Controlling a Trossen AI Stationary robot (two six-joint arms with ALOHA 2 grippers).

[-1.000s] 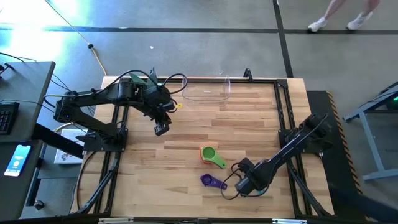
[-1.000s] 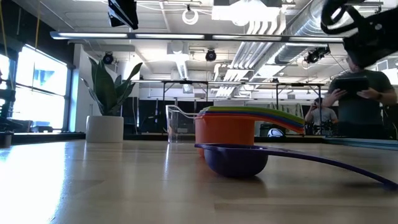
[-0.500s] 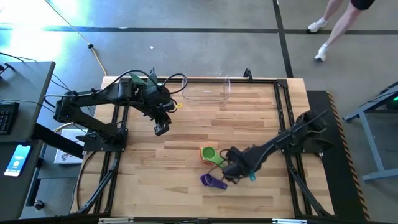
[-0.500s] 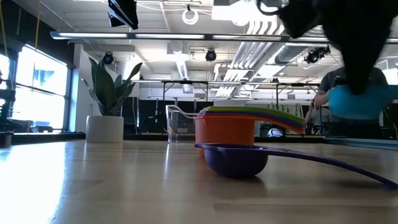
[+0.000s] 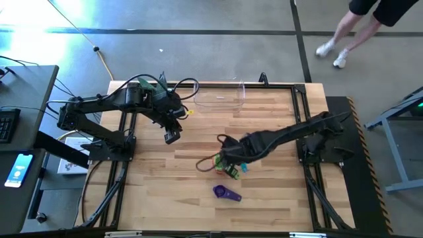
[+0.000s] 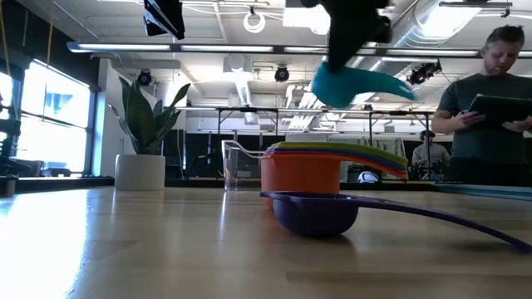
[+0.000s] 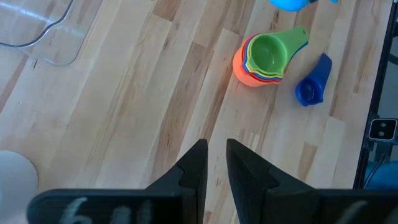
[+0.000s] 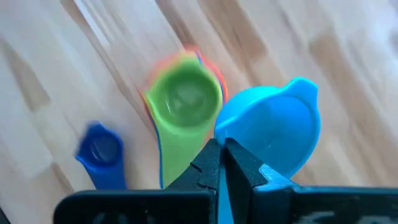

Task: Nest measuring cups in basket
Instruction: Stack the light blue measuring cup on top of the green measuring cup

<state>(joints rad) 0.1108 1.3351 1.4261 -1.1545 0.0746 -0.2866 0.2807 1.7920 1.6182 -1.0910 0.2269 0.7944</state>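
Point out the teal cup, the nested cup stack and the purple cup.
teal cup (image 6: 353, 85): low view, on its bowl, held in the air.
nested cup stack (image 7: 266, 56): left wrist view, on the green cup's bowl, topmost.
purple cup (image 6: 316, 214): low view, on its bowl's side.

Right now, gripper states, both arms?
Left gripper: shut, holding nothing, up near the basket.
Right gripper: shut on the teal cup, above the nested stack.
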